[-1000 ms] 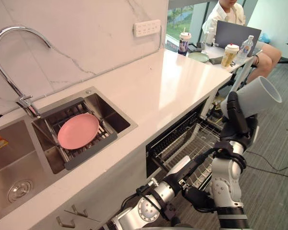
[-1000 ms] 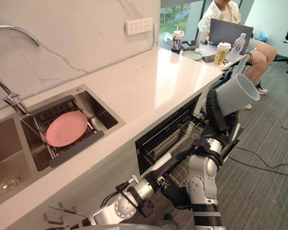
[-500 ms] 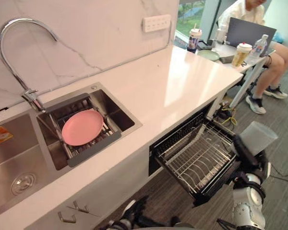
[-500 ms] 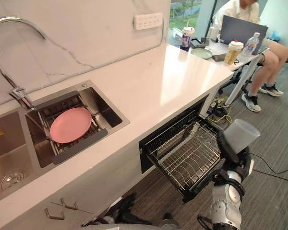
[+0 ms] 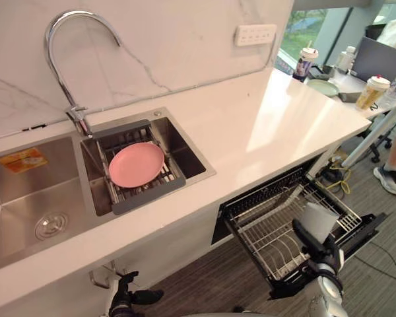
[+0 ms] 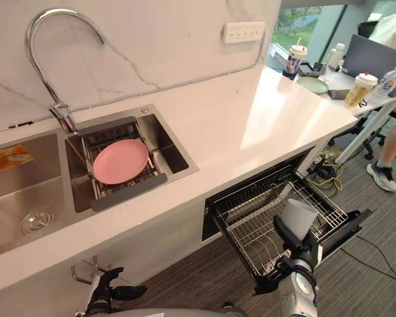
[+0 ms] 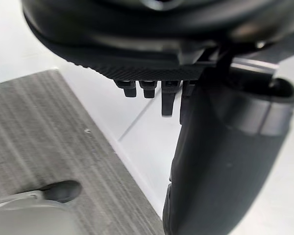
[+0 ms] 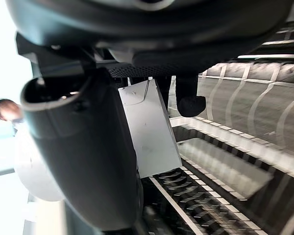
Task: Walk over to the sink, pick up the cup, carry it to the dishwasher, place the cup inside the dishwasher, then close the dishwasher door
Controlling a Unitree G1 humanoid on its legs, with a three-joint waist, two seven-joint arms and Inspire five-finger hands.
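Left eye view is showing the right hand (image 5: 315,249) at the lower right of the frame, gripping the grey cup (image 5: 319,221) with its fingers curled around it, over the pulled-out dishwasher rack (image 5: 270,228). The left hand (image 5: 124,298) is hanging at the lower left; it is open. Fetching and carrying are looking done; setting the cup into the rack and closing the open door (image 5: 367,228) are remaining.

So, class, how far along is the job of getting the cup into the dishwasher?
Done: the cup is out of the sink and at the open dishwasher. In hand: the right hand holds it above the pulled-out rack. Left: set it in the rack, let go, then shut the dishwasher.
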